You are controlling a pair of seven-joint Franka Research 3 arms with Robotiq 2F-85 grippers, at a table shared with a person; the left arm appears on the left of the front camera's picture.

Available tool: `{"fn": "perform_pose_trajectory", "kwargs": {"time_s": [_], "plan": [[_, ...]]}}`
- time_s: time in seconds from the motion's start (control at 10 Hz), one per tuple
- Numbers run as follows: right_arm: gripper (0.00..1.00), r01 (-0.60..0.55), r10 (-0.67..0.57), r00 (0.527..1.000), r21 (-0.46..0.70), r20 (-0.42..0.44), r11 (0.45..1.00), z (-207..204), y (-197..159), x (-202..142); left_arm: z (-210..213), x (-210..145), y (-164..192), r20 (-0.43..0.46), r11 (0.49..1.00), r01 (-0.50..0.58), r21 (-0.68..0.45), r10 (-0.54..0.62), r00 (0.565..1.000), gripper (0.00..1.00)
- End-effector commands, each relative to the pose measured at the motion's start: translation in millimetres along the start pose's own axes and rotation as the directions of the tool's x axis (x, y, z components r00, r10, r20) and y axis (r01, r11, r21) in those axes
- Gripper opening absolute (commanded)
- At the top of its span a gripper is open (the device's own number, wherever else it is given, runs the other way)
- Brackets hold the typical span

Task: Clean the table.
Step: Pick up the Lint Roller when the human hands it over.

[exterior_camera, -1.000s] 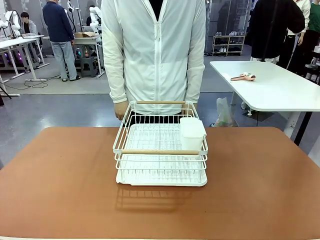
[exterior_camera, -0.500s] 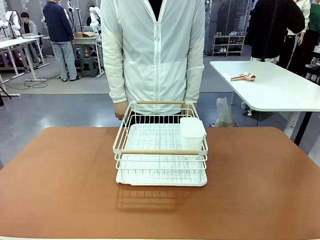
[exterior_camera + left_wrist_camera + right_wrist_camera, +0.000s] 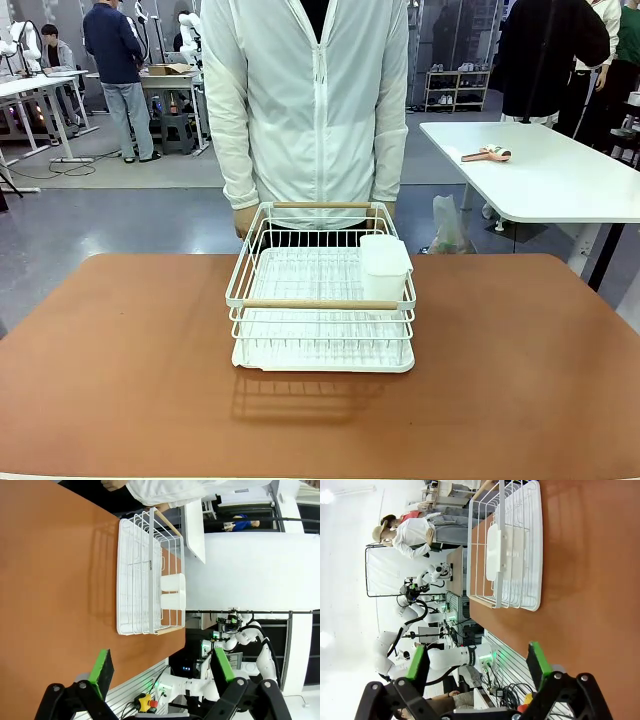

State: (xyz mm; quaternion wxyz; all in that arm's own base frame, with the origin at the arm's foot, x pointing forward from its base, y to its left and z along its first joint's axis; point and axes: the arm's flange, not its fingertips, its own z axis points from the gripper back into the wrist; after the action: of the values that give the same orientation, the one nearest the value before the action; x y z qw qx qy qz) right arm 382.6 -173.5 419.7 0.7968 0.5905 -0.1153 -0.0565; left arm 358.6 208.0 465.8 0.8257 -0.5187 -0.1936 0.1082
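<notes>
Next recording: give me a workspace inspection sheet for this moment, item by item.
Surface: reddish-brown table, no spills seen.
Job's things: white dish rack stands mid-table; a white container sits at its right side.
Clutter: nothing seen.
Grippers: left gripper open, holding nothing; right gripper open, holding nothing.
Cables: floor cables lie far left, off the table.
Surroundings: a person in a white jacket stands behind the rack; a white table stands at right.

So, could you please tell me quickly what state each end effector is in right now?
Left end effector: open, holding nothing.
Right end effector: open, holding nothing.
</notes>
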Motion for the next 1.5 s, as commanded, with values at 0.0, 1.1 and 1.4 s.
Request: {"fn": "perform_pose_trajectory", "kwargs": {"time_s": [0.0,1.1,1.4], "plan": [[1.0,-0.004,0.004,1.0,0.009,-0.005,1.0,-0.7,0.6,-1.0,2.0,-2.1,0.3,-0.01,1.0,0.011,-0.008,-0.011,1.0,1.0],[1.0,-0.004,0.004,1.0,0.009,-0.005,1.0,-0.7,0.6,-1.0,2.0,-2.1,0.3,-0.01,1.0,0.011,-0.008,-0.011,1.0,1.0],[1.0,-0.004,0.004,1.0,0.009,-0.005,1.0,-0.7,0.6,-1.0,2.0,-2.1,0.3,-0.01,1.0,0.011,-0.008,-0.011,1.0,1.0]]}}
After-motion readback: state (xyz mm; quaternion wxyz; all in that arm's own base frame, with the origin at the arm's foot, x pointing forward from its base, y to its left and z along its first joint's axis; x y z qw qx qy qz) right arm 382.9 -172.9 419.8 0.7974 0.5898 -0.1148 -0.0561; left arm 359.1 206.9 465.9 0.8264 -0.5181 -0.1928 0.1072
